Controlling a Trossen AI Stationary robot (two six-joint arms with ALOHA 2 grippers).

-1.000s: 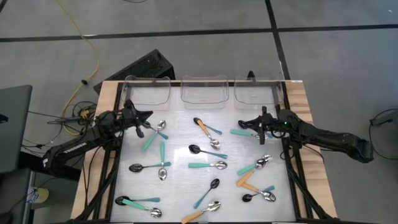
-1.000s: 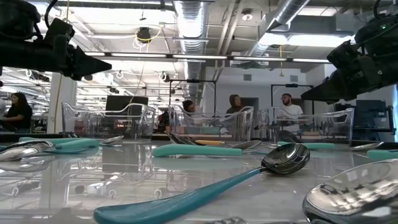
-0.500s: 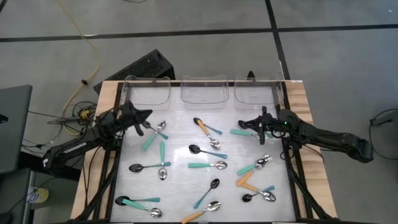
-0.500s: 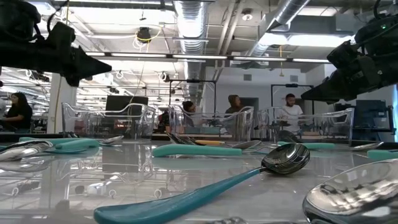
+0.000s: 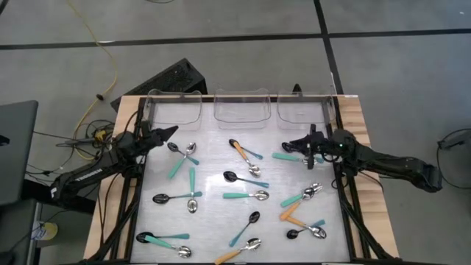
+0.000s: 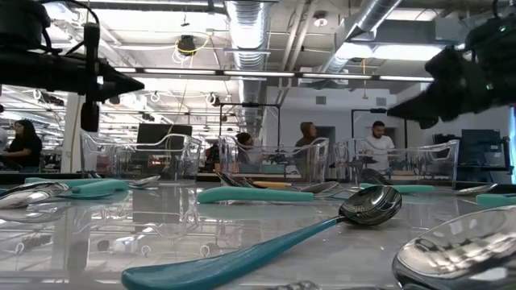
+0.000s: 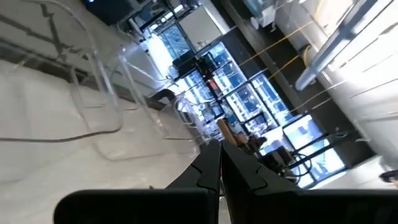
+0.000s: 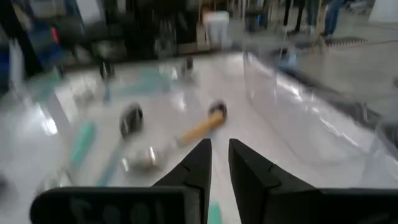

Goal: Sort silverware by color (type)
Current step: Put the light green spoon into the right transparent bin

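Several spoons with teal or orange handles lie flat and scattered on the white table top (image 5: 213,213). Among them are a teal pair (image 5: 184,156) near my left gripper, an orange-handled one (image 5: 240,149) and a teal one (image 5: 282,156) near my right gripper. My left gripper (image 5: 174,131) hovers at the far left, shut and empty, pointing toward the table's right; it also shows in the left wrist view (image 7: 221,163). My right gripper (image 5: 287,146) hovers at the far right, pointing left, empty, shut but for a narrow slit (image 8: 219,149).
Three clear plastic bins stand along the far edge: left (image 5: 175,109), middle (image 5: 241,107) and right (image 5: 302,109). More spoons lie toward the near edge (image 5: 246,227). The wooden table rim (image 5: 358,118) frames the white top. People sit in the room beyond (image 6: 375,138).
My left gripper has rolled about its own axis and shifted a little toward the far edge. My right gripper has risen slightly. The spoons have stayed where they were.
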